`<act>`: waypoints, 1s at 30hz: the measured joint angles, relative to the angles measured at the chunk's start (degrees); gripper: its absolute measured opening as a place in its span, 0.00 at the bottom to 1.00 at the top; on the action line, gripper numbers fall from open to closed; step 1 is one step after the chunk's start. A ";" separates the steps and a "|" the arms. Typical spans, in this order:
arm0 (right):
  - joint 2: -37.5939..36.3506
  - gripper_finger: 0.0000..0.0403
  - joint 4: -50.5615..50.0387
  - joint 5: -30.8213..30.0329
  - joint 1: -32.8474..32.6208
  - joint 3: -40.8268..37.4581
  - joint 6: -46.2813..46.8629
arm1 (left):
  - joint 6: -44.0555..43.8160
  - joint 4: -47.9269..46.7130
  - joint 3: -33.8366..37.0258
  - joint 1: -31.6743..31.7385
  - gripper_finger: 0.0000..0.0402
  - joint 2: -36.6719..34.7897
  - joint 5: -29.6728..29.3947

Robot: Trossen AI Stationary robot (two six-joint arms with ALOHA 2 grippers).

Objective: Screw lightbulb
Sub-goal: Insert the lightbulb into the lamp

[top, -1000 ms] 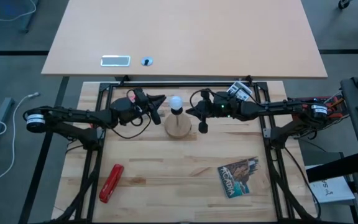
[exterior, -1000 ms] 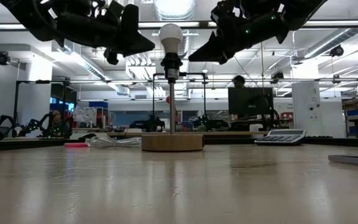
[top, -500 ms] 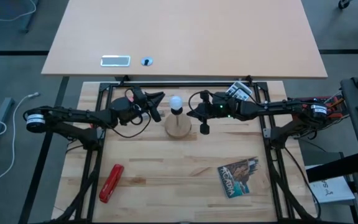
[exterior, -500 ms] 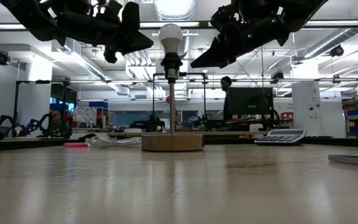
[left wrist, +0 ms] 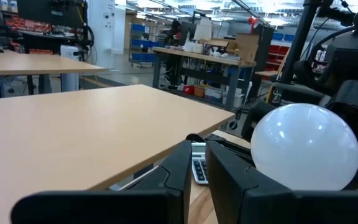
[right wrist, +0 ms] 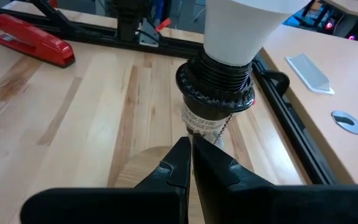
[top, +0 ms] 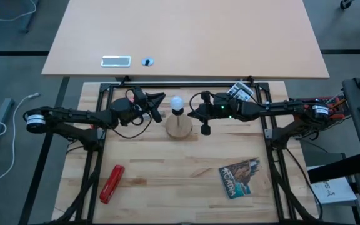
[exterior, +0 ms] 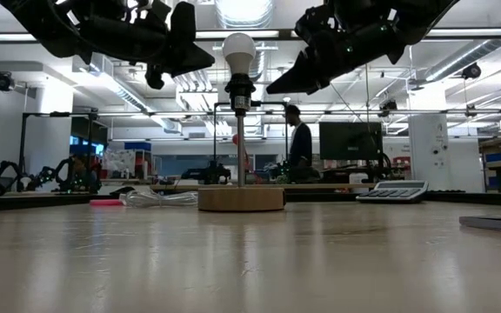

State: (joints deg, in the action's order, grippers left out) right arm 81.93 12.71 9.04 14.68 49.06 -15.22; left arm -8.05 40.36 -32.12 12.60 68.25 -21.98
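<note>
Lightbulb (top: 177, 102) seated in black socket (right wrist: 215, 85) on round wooden base (top: 179, 128), table centre. Left gripper (top: 157, 100) just left of bulb, fingers nearly together, holding nothing. Right gripper (top: 195, 111) just right, closed, empty.

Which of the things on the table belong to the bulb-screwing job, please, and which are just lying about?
Job:
lightbulb, seated in the black socket
wooden disc base
left gripper and right gripper, both shut, flanking the bulb

Lying about:
red stapler
booklet
calculator
plastic wrapper
</note>
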 joint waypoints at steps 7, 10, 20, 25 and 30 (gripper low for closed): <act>0.00 0.03 -0.24 0.00 -0.02 -0.02 -0.66 | -0.63 0.70 0.00 0.00 0.11 0.00 0.00; 0.00 0.03 -0.24 0.00 -0.02 -0.04 -1.30 | -2.01 0.73 0.00 0.00 0.11 0.00 0.00; 0.02 0.03 0.00 0.00 -0.02 -0.04 -1.29 | -2.15 1.01 0.00 0.00 0.09 0.00 0.00; 0.04 0.03 0.02 0.00 -0.02 -0.04 -1.29 | -2.15 1.00 0.00 0.00 0.11 0.00 0.00; 0.04 0.03 0.00 0.00 0.00 -0.04 -1.31 | -2.14 0.98 0.00 0.00 0.12 0.02 0.00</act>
State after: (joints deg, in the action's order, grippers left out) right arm 81.97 12.71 9.04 14.67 49.01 -16.53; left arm -10.20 41.34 -32.12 12.60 68.27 -21.98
